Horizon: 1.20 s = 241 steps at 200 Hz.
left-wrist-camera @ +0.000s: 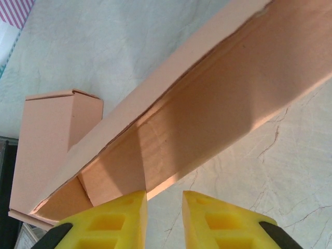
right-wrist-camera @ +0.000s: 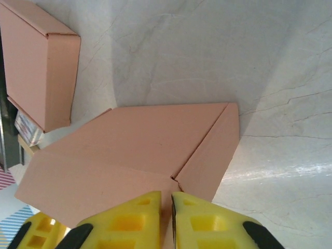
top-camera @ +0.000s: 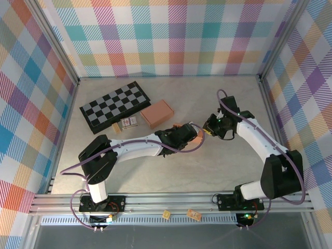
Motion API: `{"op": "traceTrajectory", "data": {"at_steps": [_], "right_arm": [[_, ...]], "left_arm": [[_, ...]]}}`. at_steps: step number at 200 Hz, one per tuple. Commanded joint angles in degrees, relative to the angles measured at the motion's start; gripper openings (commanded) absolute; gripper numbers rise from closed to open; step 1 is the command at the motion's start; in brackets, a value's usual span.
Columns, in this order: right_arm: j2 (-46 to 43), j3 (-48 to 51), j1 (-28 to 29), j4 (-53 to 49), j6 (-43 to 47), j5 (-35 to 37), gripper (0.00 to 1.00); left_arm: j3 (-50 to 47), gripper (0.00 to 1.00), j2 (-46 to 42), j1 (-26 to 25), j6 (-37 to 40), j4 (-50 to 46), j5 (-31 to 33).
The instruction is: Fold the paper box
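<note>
Enclosure: three walls in pastel plaid. Back wall [top-camera: 171, 36] at 12 o'clock, side walls at 9 o'clock [top-camera: 26, 104] and 3 o'clock [top-camera: 306, 78].

Work surface: pale beige tabletop [top-camera: 207, 93] with faint marble veining; the veins read more clearly in the wrist views.

Frame: aluminium corner posts rise at 10 o'clock [top-camera: 58, 44] and 2 o'clock [top-camera: 280, 44]. A slotted aluminium rail [top-camera: 171, 199] spans the near edge at 6 o'clock, with a dark grey surface [top-camera: 155, 236] below it.

Light: even and diffuse from overhead. Shadows are soft, with a mild sheen on the tabletop.
</note>
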State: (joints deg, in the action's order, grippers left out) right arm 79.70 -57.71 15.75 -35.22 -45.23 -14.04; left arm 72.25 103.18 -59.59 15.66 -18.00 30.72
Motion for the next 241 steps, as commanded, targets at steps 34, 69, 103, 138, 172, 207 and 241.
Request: {"op": "traceTrajectory", "data": {"at_steps": [34, 69, 103, 138, 172, 207, 241], "right_arm": [[-1.9, 3.5, 1.8, 0.7, 4.1, 7.0, 0.23], [-1.5, -1.7, 1.6, -3.0, 3.5, 6.9, 0.36], [-1.9, -5.4, 0.6, -6.2, -1.1, 0.9, 0.47], [0.1, -3.3, -1.7, -7.4, -7.6, -10.5, 0.56], [-2.4, 2.4, -2.3, -0.8, -17.3, -16.0, 0.56], [-1.5, 4.3, -2.7, 0.7, -19.3, -15.5, 0.49], [-1.3, 5.2, -2.9, 2.0, -18.5, -14.2, 0.47]], "left_arm": [[3.1, 0.25, 0.1, 0.2, -5.0, -3.8, -5.1], [4.8, 0.25, 0.9, 0.7, -5.0, -5.0, -6.0], [5.5, 0.24, 1.5, 1.1, -4.6, -5.1, -6.5], [5.3, 0.22, 1.5, 1.5, -4.6, -5.0, -6.8], [5.5, 0.22, -0.1, 1.6, -6.6, -5.8, -8.0], [6.9, 0.28, -5.3, 1.8, -15.7, -9.3, -12.1], [12.7, 0.36, -10.2, 9.5, -31.3, -15.3, -22.1]]}}
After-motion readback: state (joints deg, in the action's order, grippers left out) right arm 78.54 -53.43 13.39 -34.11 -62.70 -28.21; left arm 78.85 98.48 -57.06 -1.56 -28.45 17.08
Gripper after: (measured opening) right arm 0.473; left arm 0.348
